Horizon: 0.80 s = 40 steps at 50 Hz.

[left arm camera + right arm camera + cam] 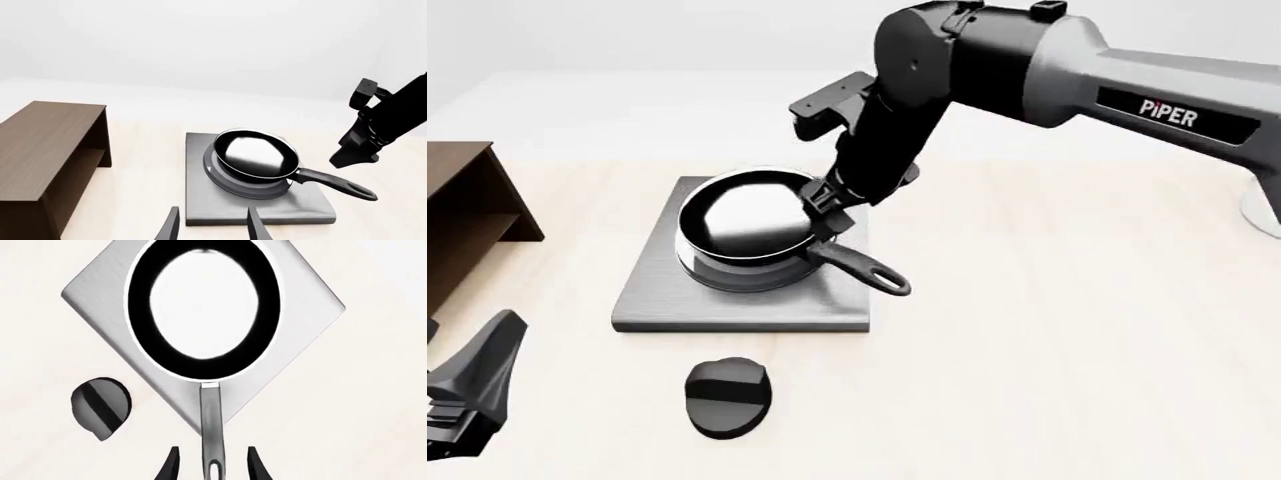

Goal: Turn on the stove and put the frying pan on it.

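Front view: small round black frying pan [745,228] with glossy inside sits on the silver burner rings of the flat square grey metal stove plate [747,300], roughly centred, handle pointing out past the plate's right edge toward the near right. Placement looks done. Right gripper [827,205] hangs just over the handle root; this view can't say whether the jaws are clamped or spread. Right wrist view settles it: fingers [170,465] spread wide either side of the handle, no contact visible, so released. Small black oval knob [727,397] lies on the table in front of the plate, apart from it. Can't tell if it's been turned. Left wrist view: left gripper [211,225] fingers parted, holding nothing, aimed at the stove. Brown wooden shelf [47,150] stands off to the left.
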Available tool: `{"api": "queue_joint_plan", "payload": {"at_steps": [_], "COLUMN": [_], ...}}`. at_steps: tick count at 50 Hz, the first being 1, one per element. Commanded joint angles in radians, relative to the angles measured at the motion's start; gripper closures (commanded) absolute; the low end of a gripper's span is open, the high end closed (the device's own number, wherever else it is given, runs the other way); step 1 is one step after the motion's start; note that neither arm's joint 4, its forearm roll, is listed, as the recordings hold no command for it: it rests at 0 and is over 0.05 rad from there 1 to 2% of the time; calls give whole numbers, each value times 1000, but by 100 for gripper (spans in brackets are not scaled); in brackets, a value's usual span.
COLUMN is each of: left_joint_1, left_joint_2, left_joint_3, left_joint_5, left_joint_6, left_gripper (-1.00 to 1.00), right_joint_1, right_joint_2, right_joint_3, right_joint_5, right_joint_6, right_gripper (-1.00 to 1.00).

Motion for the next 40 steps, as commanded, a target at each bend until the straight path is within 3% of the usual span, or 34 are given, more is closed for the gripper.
{"api": "queue_joint_plan", "payload": {"at_steps": [1,4,7,13,14,16,17,22,24,31,32,33,38,40], "left_joint_1": [-1,-1,-1,-1,-1,0,0,0,0,2,3,3,4,5], "left_joint_2": [0,0,0,0,0,0,0,0,0,0,0,0,0,0], "left_joint_3": [0,0,0,0,0,0,0,0,0,0,0,0,0,0], "left_joint_5": [-1,-1,-2,-3,-3,-3,-3,-2,-3,-4,-4,-4,-3,-4], "left_joint_6": [3,4,6,9,9,9,10,11,17,19,21,22,24,27], "left_gripper": [-100,-100,-100,-100,-100,-100,-100,-100,-100,-100,-100,-100,-100,-100], "right_joint_1": [29,27,-25,-64,-126,-130,-177,-198,-229,-241,-263,-273,-282,-321], "right_joint_2": [-133,-157,-199,-332,-387,-400,-428,-528,-562,-704,-737,-760,-847,-896], "right_joint_3": [30,47,77,222,298,337,379,505,565,720,763,790,902,970], "right_joint_5": [30,22,-11,-151,-236,-267,-319,-420,-463,-568,-598,-615,-691,-741], "right_joint_6": [31,30,-10,-24,-86,-88,-112,-67,-79,3,-27,-22,51,33], "right_gripper": [-100,-100,-100,-100,-100,-100,-100,-100,-100,-100,-100,-100,-100,-100]}}
